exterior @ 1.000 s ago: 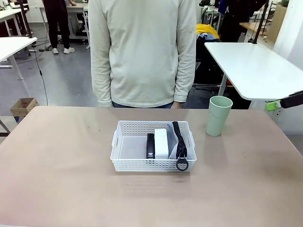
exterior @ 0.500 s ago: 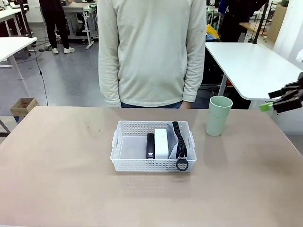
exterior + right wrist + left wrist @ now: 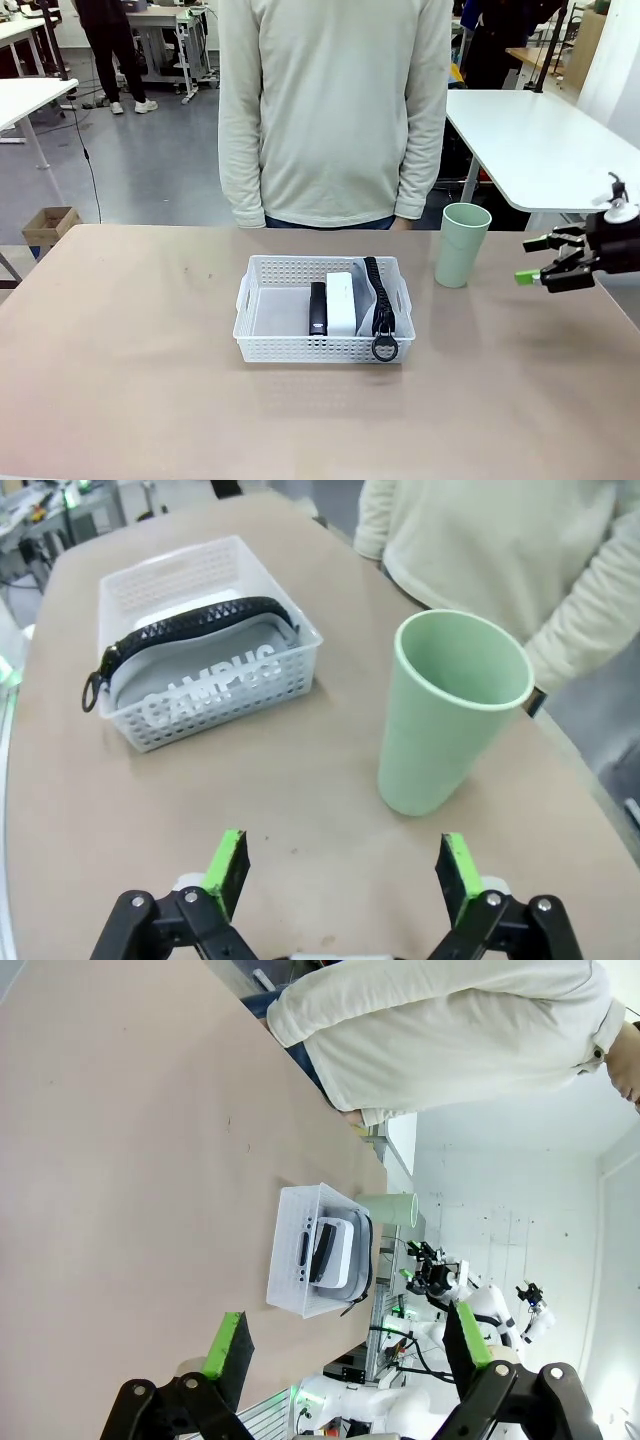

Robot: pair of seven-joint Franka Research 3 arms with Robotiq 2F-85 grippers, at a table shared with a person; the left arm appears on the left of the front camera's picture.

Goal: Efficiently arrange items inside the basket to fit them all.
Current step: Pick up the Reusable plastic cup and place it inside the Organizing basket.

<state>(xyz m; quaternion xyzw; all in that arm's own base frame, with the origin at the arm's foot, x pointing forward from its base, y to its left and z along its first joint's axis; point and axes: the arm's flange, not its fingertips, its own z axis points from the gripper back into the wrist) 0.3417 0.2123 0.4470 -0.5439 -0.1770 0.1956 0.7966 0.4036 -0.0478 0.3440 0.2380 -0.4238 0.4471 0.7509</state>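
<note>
The white perforated basket [image 3: 260, 305] [image 3: 292, 1250] [image 3: 180, 575] sits mid-table. Inside it lie a black stapler [image 3: 317, 308], a small white box [image 3: 341, 302] and a grey pouch [image 3: 366, 300] [image 3: 200, 670] with a black zipper, its ring pull [image 3: 385, 348] hanging over the front rim. The pale green cup [image 3: 462, 244] [image 3: 448, 715] [image 3: 390, 1209] stands upright on the table right of the basket. My right gripper [image 3: 533, 260] [image 3: 340, 875] is open, a short way right of the cup and pointing at it. My left gripper [image 3: 345, 1345] is open, with nothing between its fingers.
A person in a cream sweater [image 3: 335, 110] stands at the far edge, arms at the sides. The basket's left half holds nothing. A white table [image 3: 540, 140] stands behind on the right. Bare tabletop [image 3: 120, 340] spreads left and in front.
My right gripper has come in from the right edge and dropped toward the table, now close to the cup. The person has shifted slightly to the right.
</note>
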